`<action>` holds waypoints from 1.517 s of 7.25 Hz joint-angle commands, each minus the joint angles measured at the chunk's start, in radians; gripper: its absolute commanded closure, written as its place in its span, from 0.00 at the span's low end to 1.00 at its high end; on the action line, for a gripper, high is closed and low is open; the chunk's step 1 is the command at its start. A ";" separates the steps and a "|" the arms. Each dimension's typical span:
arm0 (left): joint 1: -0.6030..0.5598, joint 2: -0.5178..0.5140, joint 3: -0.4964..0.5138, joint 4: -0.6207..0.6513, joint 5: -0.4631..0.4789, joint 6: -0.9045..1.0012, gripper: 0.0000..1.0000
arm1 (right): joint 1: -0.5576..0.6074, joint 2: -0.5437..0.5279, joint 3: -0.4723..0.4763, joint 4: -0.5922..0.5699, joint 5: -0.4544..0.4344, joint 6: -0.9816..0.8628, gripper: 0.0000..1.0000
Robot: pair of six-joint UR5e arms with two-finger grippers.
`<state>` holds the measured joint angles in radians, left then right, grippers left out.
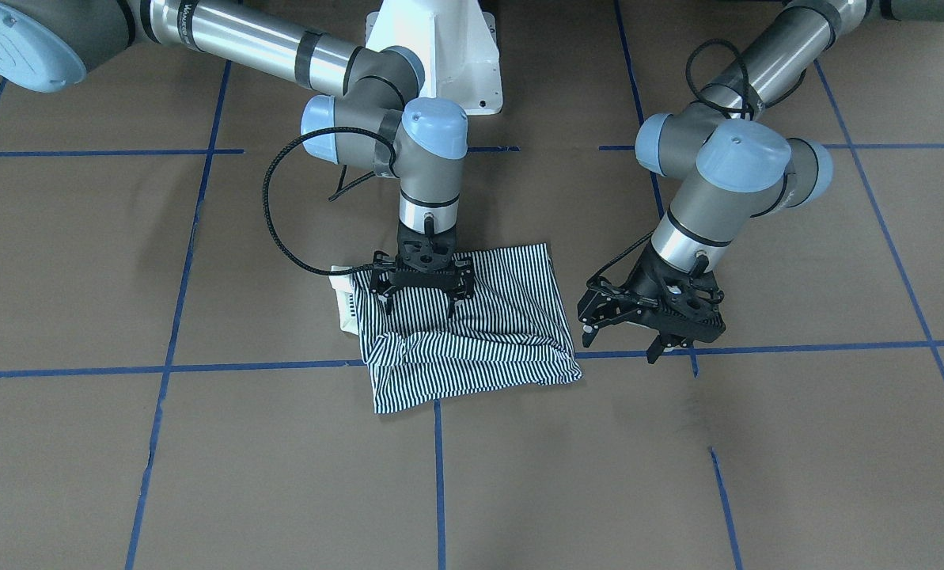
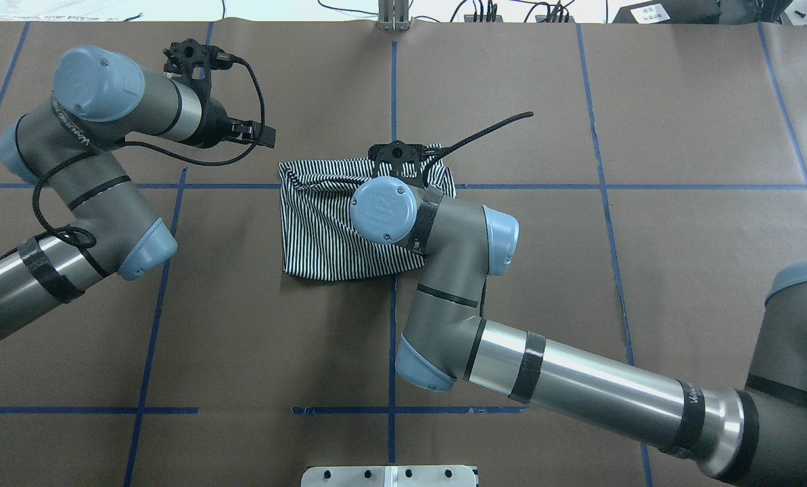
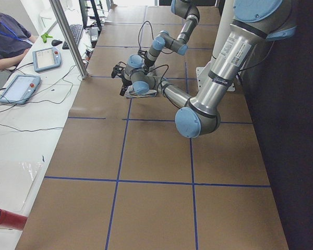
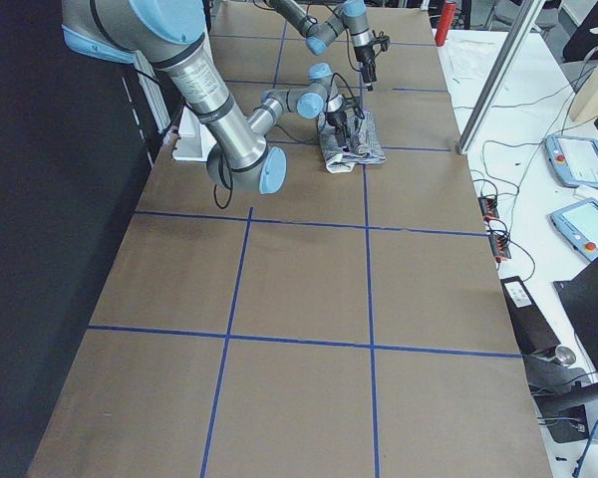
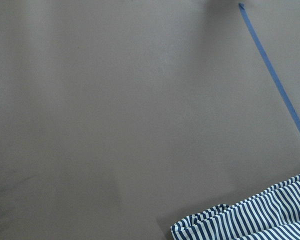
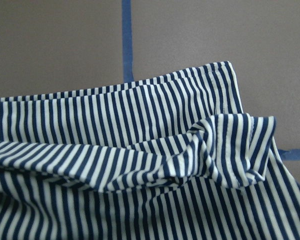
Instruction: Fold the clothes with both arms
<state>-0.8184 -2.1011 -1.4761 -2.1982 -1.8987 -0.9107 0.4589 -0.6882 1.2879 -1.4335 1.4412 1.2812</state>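
The striped polo shirt lies folded into a rumpled rectangle at the table's middle, its cream collar poking out at one side. My right gripper points down at a tilt over the collar end, open, with its fingertips just over or on the cloth. In the overhead view its wrist covers part of the shirt. My left gripper hangs open and tilted just off the shirt's other side, holding nothing. The left wrist view catches only a corner of the shirt. Bunched folds of the shirt fill the right wrist view.
Blue tape lines divide the brown table into squares. The white pedestal base stands behind the shirt. A person sits at a side bench with teach pendants.
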 commanded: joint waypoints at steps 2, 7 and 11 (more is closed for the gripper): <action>-0.001 0.004 -0.012 0.000 0.001 -0.002 0.00 | 0.064 0.044 -0.123 0.021 0.002 -0.010 0.00; 0.007 0.004 -0.013 0.012 0.003 -0.011 0.00 | 0.303 0.145 -0.334 0.191 0.245 -0.028 0.00; 0.137 -0.118 0.051 0.132 0.143 -0.160 0.00 | 0.346 0.098 -0.248 0.183 0.335 -0.103 0.00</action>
<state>-0.7373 -2.1843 -1.4312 -2.1194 -1.8194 -1.0405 0.8014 -0.5652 1.0043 -1.2478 1.7658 1.1872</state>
